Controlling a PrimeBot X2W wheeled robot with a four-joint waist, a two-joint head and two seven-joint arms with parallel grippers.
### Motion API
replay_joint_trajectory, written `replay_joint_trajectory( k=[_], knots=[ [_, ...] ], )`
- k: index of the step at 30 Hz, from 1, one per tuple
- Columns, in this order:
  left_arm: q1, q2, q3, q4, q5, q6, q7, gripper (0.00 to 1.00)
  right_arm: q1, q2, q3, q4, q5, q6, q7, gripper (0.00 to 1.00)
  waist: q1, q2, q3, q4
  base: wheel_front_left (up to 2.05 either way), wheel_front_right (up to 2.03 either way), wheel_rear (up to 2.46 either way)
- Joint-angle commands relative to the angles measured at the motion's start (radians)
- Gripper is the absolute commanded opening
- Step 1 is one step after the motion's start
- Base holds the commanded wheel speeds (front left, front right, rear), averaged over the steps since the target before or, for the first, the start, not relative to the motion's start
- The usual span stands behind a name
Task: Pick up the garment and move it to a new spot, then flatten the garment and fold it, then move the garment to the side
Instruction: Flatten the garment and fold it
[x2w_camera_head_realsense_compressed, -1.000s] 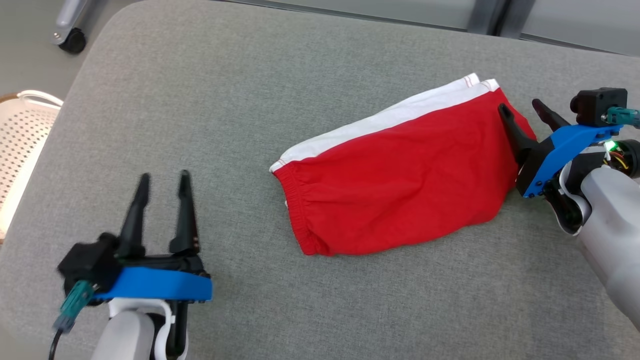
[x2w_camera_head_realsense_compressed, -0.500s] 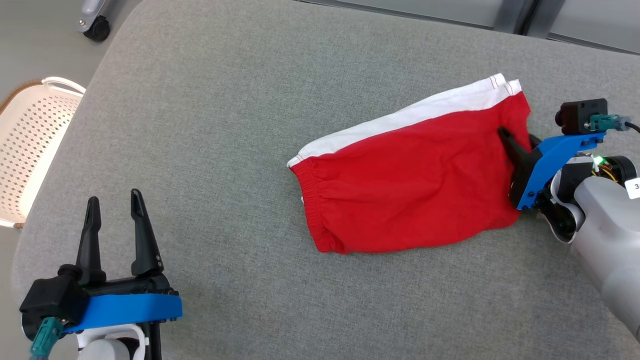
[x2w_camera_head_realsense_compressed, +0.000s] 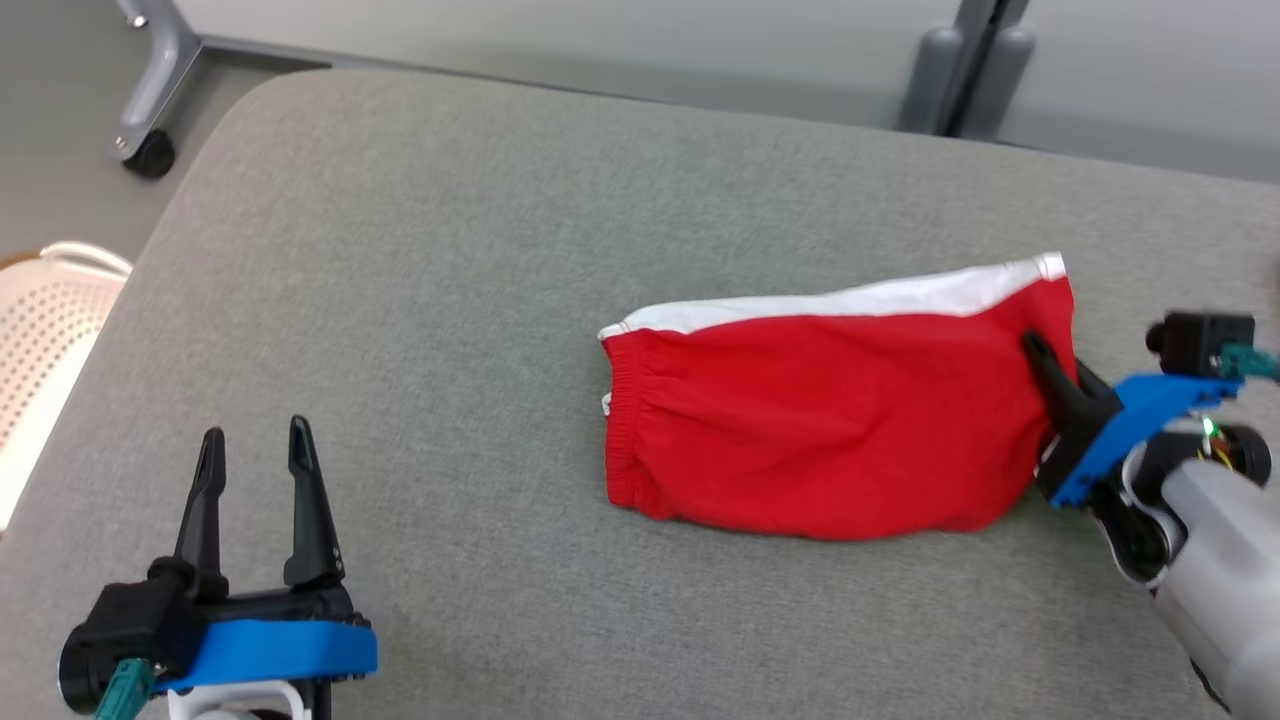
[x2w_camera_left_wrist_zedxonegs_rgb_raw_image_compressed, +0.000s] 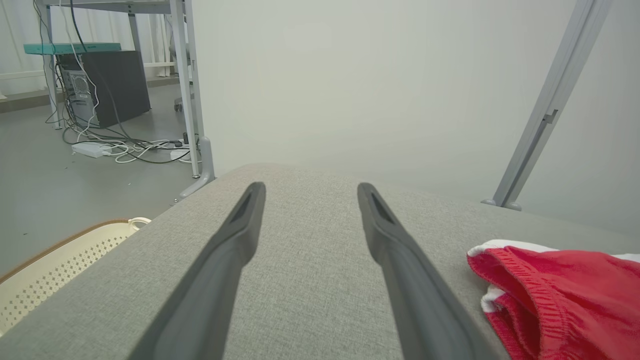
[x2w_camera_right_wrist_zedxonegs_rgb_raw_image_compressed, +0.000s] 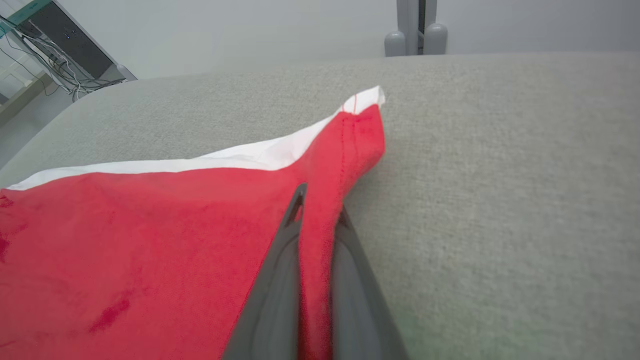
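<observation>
The garment (x2w_camera_head_realsense_compressed: 830, 430) is a pair of red shorts with a white strip along the far edge, folded and lying on the grey cushion (x2w_camera_head_realsense_compressed: 450, 250). Its elastic waistband (x2w_camera_left_wrist_zedxonegs_rgb_raw_image_compressed: 525, 295) faces left. My right gripper (x2w_camera_head_realsense_compressed: 1045, 355) is shut on the garment's right edge; in the right wrist view the red cloth (x2w_camera_right_wrist_zedxonegs_rgb_raw_image_compressed: 150, 250) is pinched between the two dark fingers (x2w_camera_right_wrist_zedxonegs_rgb_raw_image_compressed: 280, 260). My left gripper (x2w_camera_head_realsense_compressed: 255, 450) hovers open and empty over the cushion's near left part, well away from the garment.
A cream perforated basket (x2w_camera_head_realsense_compressed: 40, 330) stands off the cushion's left edge. A wheeled grey frame leg (x2w_camera_head_realsense_compressed: 150, 100) is at the far left, and a grey post (x2w_camera_head_realsense_compressed: 965, 70) rises behind the cushion. Cables and a computer case (x2w_camera_left_wrist_zedxonegs_rgb_raw_image_compressed: 105, 85) are on the floor.
My right gripper has closed onto the garment's right edge. The camera has shifted, and the garment has also turned on the cushion and now reads more level in view. The left gripper stays open.
</observation>
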Motion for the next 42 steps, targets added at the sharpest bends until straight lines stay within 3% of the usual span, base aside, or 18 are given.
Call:
replay_joint_trajectory(
  k=[1,12,24,32,37,42],
  knots=[
    [0.022,-0.001,0.006,-0.002,0.015,-0.005,-0.004,1.0,0.062,-0.026,-0.016,-0.02,0.028,0.0,-0.016,0.0,0.0,0.0001,-0.047,-0.045,0.0,0.0,0.0],
    [0.076,-0.001,0.033,-0.021,0.038,-0.009,-0.004,1.0,0.255,-0.093,-0.093,-0.083,0.09,0.0,-0.033,0.0,0.0,0.0001,-0.098,-0.128,0.0,0.0,0.0],
    [0.068,-0.001,0.031,-0.004,0.051,-0.014,-0.004,1.0,0.197,-0.042,-0.144,-0.126,0.005,0.0,-0.033,0.0,0.0,0.0001,-0.126,-0.137,0.0,0.0,0.0],
    [0.09,-0.001,0.034,-0.002,0.037,-0.016,-0.004,1.0,0.17,0.015,-0.107,-0.265,-0.033,0.0,-0.015,0.0,0.0,0.0001,-0.15,-0.149,0.0,0.0,0.0],
    [0.076,-0.001,0.019,0.0,0.034,-0.013,-0.004,1.0,0.141,0.096,-0.08,-0.305,-0.075,0.0,0.018,0.0,0.0,0.0001,-0.144,-0.139,0.0,0.0,0.0],
    [0.063,-0.001,0.007,0.004,0.032,-0.017,-0.004,1.0,0.115,0.208,-0.06,-0.251,-0.135,0.0,0.032,0.0,0.0,0.0001,-0.138,-0.112,0.0,0.0,0.0]
  ],
)
